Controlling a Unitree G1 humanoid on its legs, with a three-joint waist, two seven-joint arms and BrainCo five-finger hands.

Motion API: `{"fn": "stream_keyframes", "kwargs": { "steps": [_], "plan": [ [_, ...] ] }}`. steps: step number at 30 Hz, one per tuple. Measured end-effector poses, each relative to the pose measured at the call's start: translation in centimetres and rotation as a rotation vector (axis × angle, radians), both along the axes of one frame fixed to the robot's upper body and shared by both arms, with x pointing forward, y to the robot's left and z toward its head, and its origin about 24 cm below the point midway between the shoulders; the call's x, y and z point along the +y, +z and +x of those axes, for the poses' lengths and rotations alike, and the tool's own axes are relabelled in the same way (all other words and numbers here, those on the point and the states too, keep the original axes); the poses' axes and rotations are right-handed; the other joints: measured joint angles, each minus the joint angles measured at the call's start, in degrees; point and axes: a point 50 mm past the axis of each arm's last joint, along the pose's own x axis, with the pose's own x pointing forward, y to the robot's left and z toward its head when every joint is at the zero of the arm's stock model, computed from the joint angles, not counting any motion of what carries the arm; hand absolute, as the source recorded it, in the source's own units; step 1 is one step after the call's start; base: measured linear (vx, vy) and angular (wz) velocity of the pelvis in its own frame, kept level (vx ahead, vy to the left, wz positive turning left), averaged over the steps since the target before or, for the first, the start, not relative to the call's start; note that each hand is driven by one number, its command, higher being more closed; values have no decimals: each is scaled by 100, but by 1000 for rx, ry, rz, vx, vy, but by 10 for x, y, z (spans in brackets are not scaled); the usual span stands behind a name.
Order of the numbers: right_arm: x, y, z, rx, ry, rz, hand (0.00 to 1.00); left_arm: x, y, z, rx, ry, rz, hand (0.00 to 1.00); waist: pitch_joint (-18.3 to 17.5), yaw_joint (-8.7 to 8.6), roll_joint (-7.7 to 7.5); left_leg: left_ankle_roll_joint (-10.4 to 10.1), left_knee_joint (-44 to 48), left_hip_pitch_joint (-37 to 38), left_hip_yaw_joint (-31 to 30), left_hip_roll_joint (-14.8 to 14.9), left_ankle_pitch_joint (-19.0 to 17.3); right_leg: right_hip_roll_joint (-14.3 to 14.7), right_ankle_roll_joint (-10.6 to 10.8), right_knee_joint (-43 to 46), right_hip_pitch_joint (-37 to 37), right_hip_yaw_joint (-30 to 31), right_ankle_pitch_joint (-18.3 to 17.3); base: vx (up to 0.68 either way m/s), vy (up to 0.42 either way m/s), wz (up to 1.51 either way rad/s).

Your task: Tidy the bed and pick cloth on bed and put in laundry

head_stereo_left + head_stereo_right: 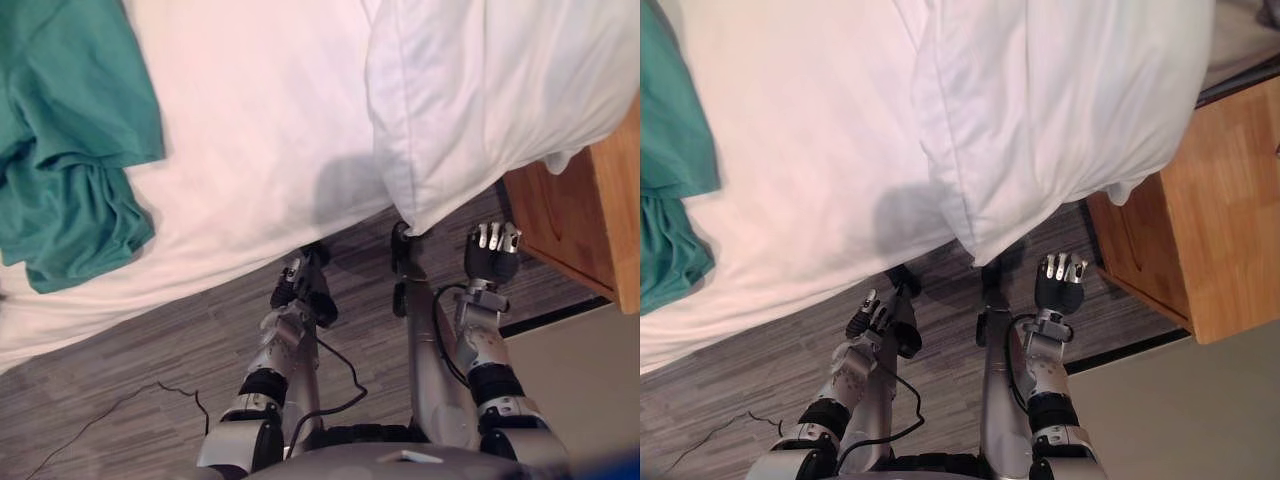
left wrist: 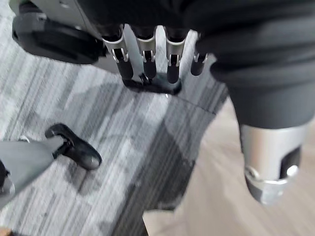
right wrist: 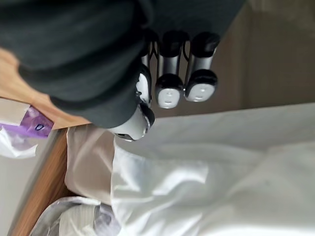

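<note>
- I see the bed (image 1: 260, 120) with its white sheet running across the upper part of my head views.
- A white pillow (image 1: 480, 90) lies on the bed at my right, and its corner hangs over the bed's edge.
- The green cloth (image 1: 70, 140) lies crumpled on the sheet at the far left, well apart from both hands.
- A wooden nightstand (image 1: 1200, 220) stands just beside the pillow's end.
- My right hand (image 1: 492, 262) hangs near the pillow's overhanging corner, fingers curled closed, holding nothing.
- My left hand (image 1: 865, 320) hangs over the grey floor (image 1: 150, 350) by the bed's edge, fingers straight and empty.
</note>
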Motion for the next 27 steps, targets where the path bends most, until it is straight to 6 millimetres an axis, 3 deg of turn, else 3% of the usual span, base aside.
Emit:
{"fn": "stream_keyframes", "kwargs": {
  "steps": [4, 5, 9, 10, 13, 14, 17, 19, 22, 24, 26, 27],
  "plan": [
    [-13, -21, -24, 86, -40, 8, 100, 2, -5, -6, 21, -12, -1, 0, -36, -19, -95, -13, 172, 574, 27, 79, -208, 36, 12, -267, 755, -2, 16, 32, 6, -7],
    [-16, -24, -28, 99, -45, 11, 0, 3, -7, -8, 29, -15, 2, 0, -48, -23, -117, -5, 216, 650, 28, 99, -249, 44, 14, -302, 863, 1, 17, 55, -1, -9],
    [-30, -42, -53, 260, -77, -57, 0, 14, -22, -27, 107, -23, 25, 0, -218, -40, -382, -99, 348, 1307, 132, 187, -466, 94, 22, -582, 1653, 23, 11, 86, -6, -15],
    [-29, -57, -69, 415, -29, -180, 0, 19, -33, -43, 170, -38, 42, 0, -529, -34, -547, -170, 315, 1606, 210, 199, -551, 110, 40, -736, 1987, 36, -14, 113, -7, -14],
    [-28, -81, -92, 610, 32, -303, 0, 20, -47, -61, 263, -54, 51, 0, -938, -2, -637, -213, 178, 1905, 226, 149, -568, 97, 40, -887, 2322, 8, -47, 129, 15, -1],
    [-25, -101, -111, 764, 81, -360, 0, 20, -58, -77, 335, -42, 51, 0, -1231, 16, -645, -265, -36, 2161, 227, 67, -523, 82, 41, -999, 2560, -42, -60, 143, 34, 4],
    [-3, -134, -141, 997, 219, -441, 0, 23, -72, -103, 442, -17, 45, 0, -1496, 7, -582, -319, -266, 2697, 196, -55, -483, 28, 106, -1192, 3148, -162, -102, 129, 40, 12],
    [7, -147, -161, 1112, 312, -531, 0, 22, -79, -116, 492, -19, 38, 0, -1733, 7, -463, -337, -290, 2824, 163, -97, -497, -25, 140, -1269, 3393, -311, -127, 64, 28, 29],
    [9, -153, -165, 1246, 426, -931, 0, 27, -84, -132, 547, -18, 74, 0, -1928, 20, -335, -344, -298, 3112, 42, -184, -504, -114, 153, -1352, 3798, -428, -199, 10, 16, 24],
    [10, -150, -155, 1226, 502, -1401, 0, 34, -86, -141, 583, -9, 99, 0, -2053, 23, -251, -355, -301, 3225, -200, -194, -516, -127, 149, -1361, 4002, -663, -270, -56, -15, 45],
    [16, -151, -150, 1193, 540, -1525, 0, 38, -87, -144, 594, -14, 122, 0, -2084, 33, -264, -355, -301, 3268, -319, -196, -516, -124, 147, -1370, 4110, -783, -311, -61, -3, 44],
    [24, -152, -149, 1171, 584, -1604, 0, 43, -87, -148, 622, -30, 181, 0, -2155, 116, -262, -360, -301, 3288, -452, -231, -519, -130, 188, -1368, 4213, -912, -377, -64, 18, 44]
  ]
}}
